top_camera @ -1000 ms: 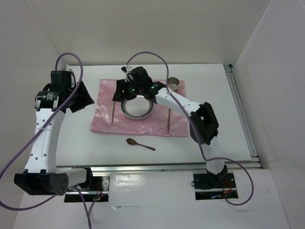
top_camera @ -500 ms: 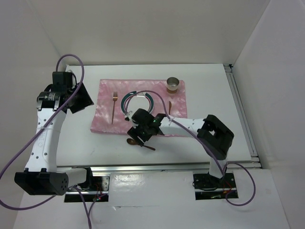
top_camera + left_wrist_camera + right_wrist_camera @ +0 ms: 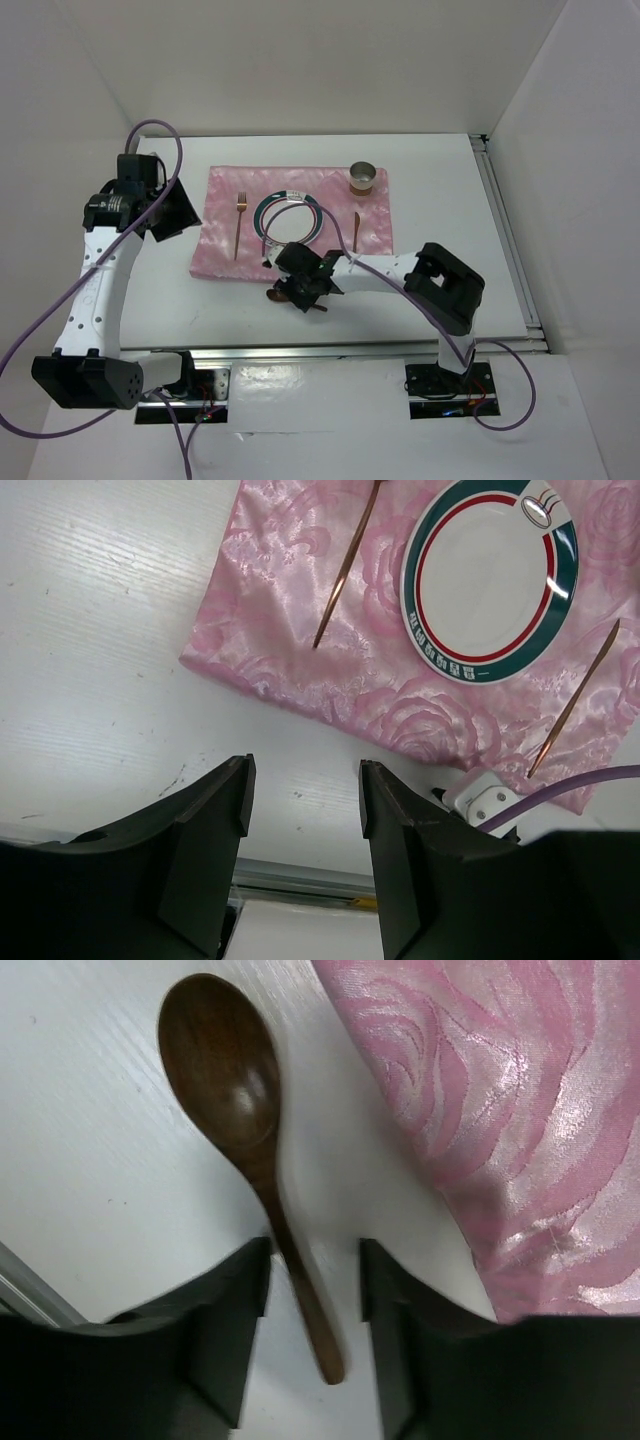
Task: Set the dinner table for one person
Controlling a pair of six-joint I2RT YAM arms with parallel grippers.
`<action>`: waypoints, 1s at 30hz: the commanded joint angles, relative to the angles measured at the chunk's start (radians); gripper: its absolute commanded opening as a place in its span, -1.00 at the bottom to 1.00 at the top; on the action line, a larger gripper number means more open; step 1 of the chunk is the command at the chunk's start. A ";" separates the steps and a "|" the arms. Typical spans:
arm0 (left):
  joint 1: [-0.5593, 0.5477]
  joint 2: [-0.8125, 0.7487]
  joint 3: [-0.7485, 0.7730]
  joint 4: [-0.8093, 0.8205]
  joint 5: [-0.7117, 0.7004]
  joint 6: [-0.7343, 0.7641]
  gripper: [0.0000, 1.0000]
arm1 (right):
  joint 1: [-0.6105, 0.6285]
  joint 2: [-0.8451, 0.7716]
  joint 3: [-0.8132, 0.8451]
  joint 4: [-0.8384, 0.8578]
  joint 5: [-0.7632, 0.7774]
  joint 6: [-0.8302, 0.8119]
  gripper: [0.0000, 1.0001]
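A dark wooden spoon [image 3: 225, 1075] lies on the white dinner table [image 3: 450, 200], just off the near edge of the pink floral mat [image 3: 220, 250]. My right gripper [image 3: 312, 1290] is open and low, with the spoon's handle between its fingers; it also shows in the top view [image 3: 300, 290], over the spoon [image 3: 274, 296]. On the mat lie a green-and-red rimmed plate [image 3: 290, 217], a copper fork [image 3: 238, 225] to its left and a copper knife [image 3: 355, 230] to its right. My left gripper [image 3: 300, 800] is open and empty, held high left of the mat [image 3: 300, 650].
A copper cup [image 3: 363, 180] stands on the mat's far right corner. Metal rails run along the table's near edge [image 3: 350, 350] and right edge [image 3: 510, 240]. The plate [image 3: 490, 575], fork [image 3: 345, 565] and knife [image 3: 575, 700] show in the left wrist view.
My right arm swung from over the plate to the mat's near edge and came down around the spoon's handle. My left arm shifted only slightly.
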 commanded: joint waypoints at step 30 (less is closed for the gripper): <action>-0.013 0.087 -0.035 0.082 -0.117 0.032 0.22 | -0.621 -0.148 0.071 -0.117 0.136 0.404 -1.00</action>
